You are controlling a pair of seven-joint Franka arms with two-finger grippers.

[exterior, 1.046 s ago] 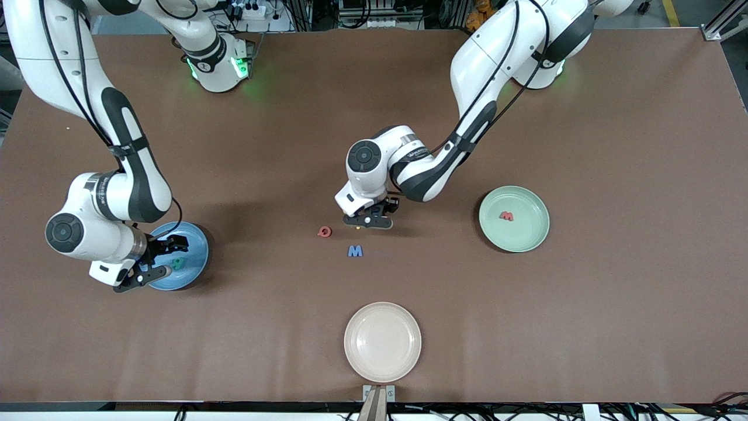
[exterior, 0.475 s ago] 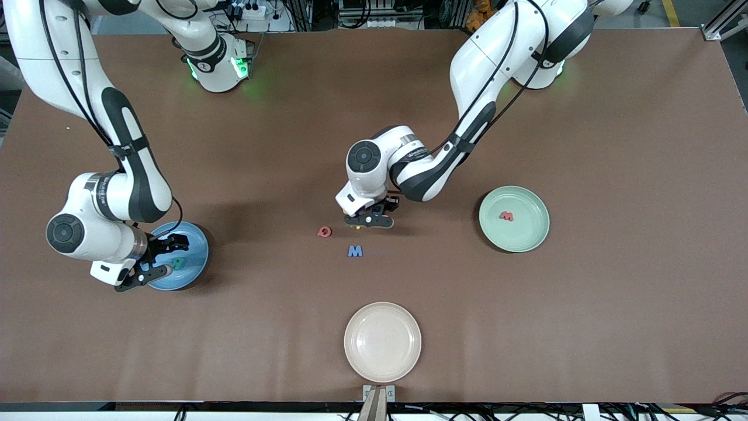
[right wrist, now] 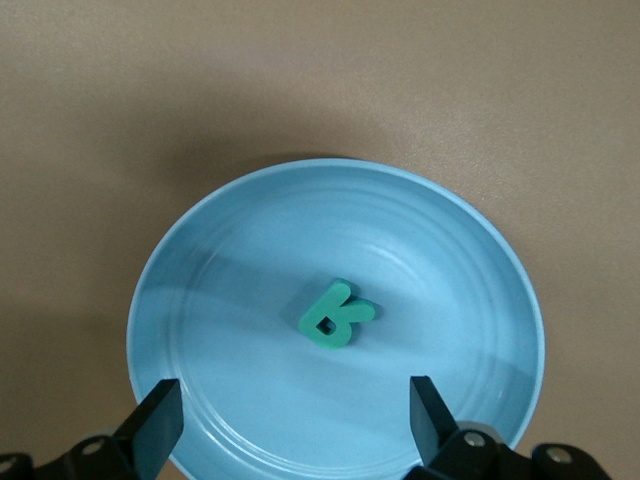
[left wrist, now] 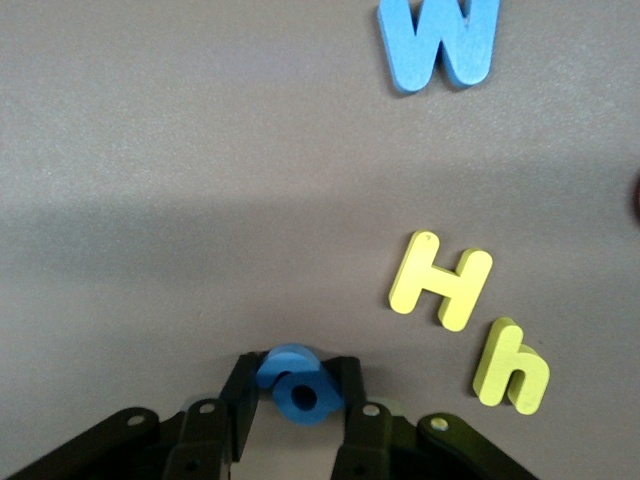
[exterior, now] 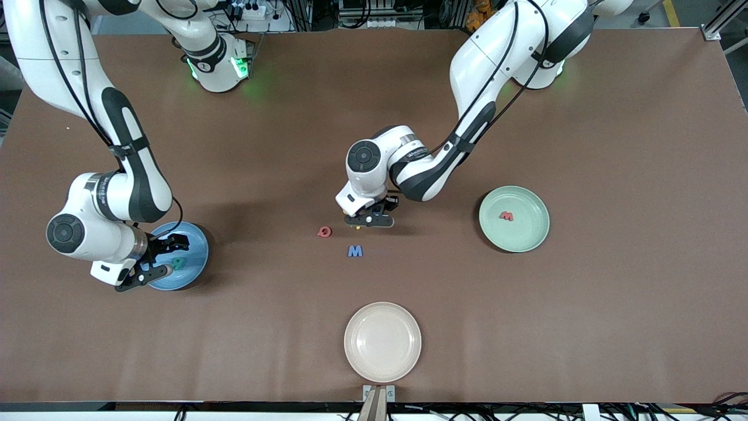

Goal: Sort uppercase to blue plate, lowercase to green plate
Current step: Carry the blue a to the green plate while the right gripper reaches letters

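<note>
Pinching in on the blue a (left wrist: pixel 295 385), the left gripper (left wrist: pixel 297 408) sits low on the table near its middle, a black finger (left wrist: pixel 240 400) pressed against each side of the little letter, which lies flat on the brown surface; the jaws look clenched on it but nothing is lifted yet. Just beside that gripper lie the yellow H (left wrist: pixel 440 280) and the yellow h (left wrist: pixel 512 368), close together but apart from the a, and a bit farther off the big blue W (left wrist: pixel 438 42), with the red Q (exterior: pixel 324 232) near them. My guess is the a was chosen because it stands free of its neighbours, so the fingers can close without nudging the yellow pair. It belongs on the green plate (exterior: pixel 529 237), toward the left arm's end of the table, where the red w (exterior: pixel 506 216) already rests. The right gripper (right wrist: pixel 290 425) waits with its jaws spread wide and empty over the blue plate (right wrist: pixel 200 270), the teal R (right wrist: pixel 337 315) lying loose in the dish right below it. A cream plate (exterior: pixel 362 356) stands unused, well apart from both grippers
</note>
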